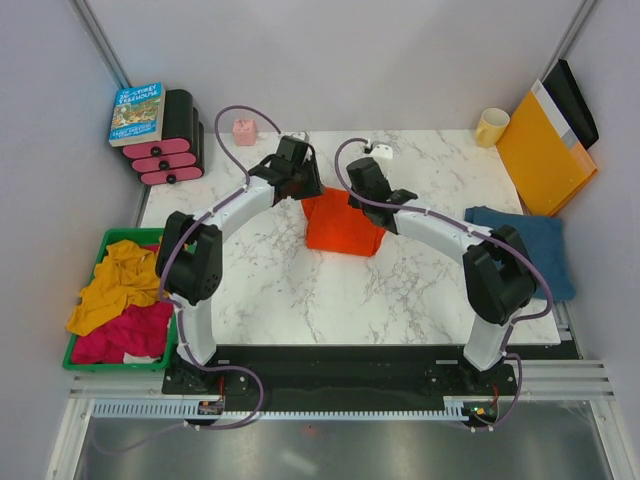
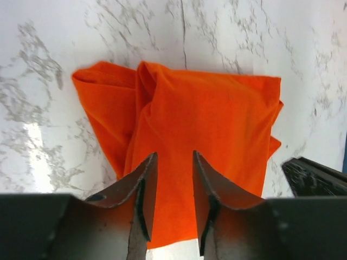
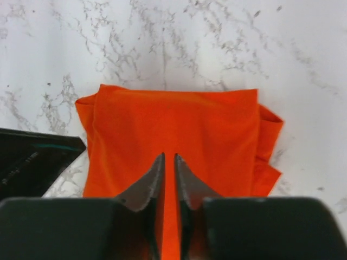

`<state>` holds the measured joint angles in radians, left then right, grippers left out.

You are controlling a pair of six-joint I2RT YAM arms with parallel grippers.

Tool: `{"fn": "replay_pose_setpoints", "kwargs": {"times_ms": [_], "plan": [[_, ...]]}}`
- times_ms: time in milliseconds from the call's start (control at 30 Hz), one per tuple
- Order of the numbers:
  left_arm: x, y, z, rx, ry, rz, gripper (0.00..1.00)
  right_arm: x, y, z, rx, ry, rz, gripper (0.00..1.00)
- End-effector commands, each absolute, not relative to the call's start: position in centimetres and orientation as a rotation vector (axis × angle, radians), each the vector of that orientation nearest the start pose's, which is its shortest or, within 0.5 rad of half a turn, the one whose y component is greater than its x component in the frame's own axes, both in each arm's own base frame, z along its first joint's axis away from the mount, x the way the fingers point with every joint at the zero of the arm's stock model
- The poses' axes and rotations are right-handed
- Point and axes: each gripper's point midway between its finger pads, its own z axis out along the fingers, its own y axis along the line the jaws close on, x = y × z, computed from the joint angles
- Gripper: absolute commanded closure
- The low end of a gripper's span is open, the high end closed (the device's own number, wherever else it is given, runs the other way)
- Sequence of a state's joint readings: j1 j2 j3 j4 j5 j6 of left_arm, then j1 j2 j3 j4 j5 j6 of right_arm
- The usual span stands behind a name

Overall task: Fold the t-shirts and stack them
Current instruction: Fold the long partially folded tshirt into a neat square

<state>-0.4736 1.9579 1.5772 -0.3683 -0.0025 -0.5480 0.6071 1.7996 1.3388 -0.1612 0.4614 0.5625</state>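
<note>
The bright orange-red t-shirt (image 1: 340, 226) lies folded to a rough rectangle on the marble table's middle; it fills the left wrist view (image 2: 200, 141) and the right wrist view (image 3: 173, 124). My left gripper (image 1: 297, 172) (image 2: 174, 154) is open, its jaws apart well above the shirt's far edge. My right gripper (image 1: 362, 190) (image 3: 168, 156) has its jaws nearly together, with orange cloth filling the thin gap. The dark denim-blue t-shirt (image 1: 525, 245) lies folded at the table's right edge.
A stiff orange-yellow envelope (image 1: 545, 150) leans at the back right beside a yellow mug (image 1: 491, 126). A green bin (image 1: 108, 240) with yellow and pink clothes sits off the left edge. A book (image 1: 137, 112) on a pink-black drawer unit and a small pink object (image 1: 244, 131) stand at the back left.
</note>
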Motion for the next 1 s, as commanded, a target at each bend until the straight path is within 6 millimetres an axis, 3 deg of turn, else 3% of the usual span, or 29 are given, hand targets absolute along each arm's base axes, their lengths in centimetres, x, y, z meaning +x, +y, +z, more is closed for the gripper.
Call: {"fn": "replay_pose_setpoints", "kwargs": {"times_ms": [0,33,200,367,500,600,700,767,900,967], "plan": [[44.9,-28.9,12.7,-0.067,2.369,-0.717,0.66,44.6,26.9,11.7,0.155,2.198,0.305,0.91],[44.7,-29.7,12.6,-0.043,2.37,-0.767,0.67,44.7,27.1,10.2,0.151,2.23,0.294,0.99],[44.1,-30.9,9.8,-0.019,2.431,-0.827,0.71,43.6,27.5,6.4,0.148,2.328,0.284,1.0],[41.7,-29.8,6.3,-0.05,2.526,-0.767,0.73,40.6,26.5,3.5,0.133,2.403,0.241,1.0],[38.6,-28.5,5.0,-0.037,2.544,-0.643,0.74,38.2,26.4,3.3,0.099,2.421,0.236,1.0],[35.0,-27.0,3.2,-0.061,2.602,-0.592,0.74,36.1,26.1,3.2,0.079,2.437,0.231,1.0],[33.3,-26.4,3.8,-0.071,2.592,-0.57,0.75,33.8,26.1,3.1,0.063,2.456,0.224,1.0],[31.5,-25.4,3.0,-0.08,2.618,-0.539,0.75,32.2,25.8,2.6,0.054,2.475,0.206,1.0],[27.8,-24.1,3.6,-0.074,2.62,-0.535,0.75,28.8,26.3,3.5,0.008,2.472,0.224,1.0],[27.0,-23.6,4.1,-0.097,2.606,-0.544,0.75,27.7,26.0,3.4,0.007,2.478,0.229,1.0]]}}
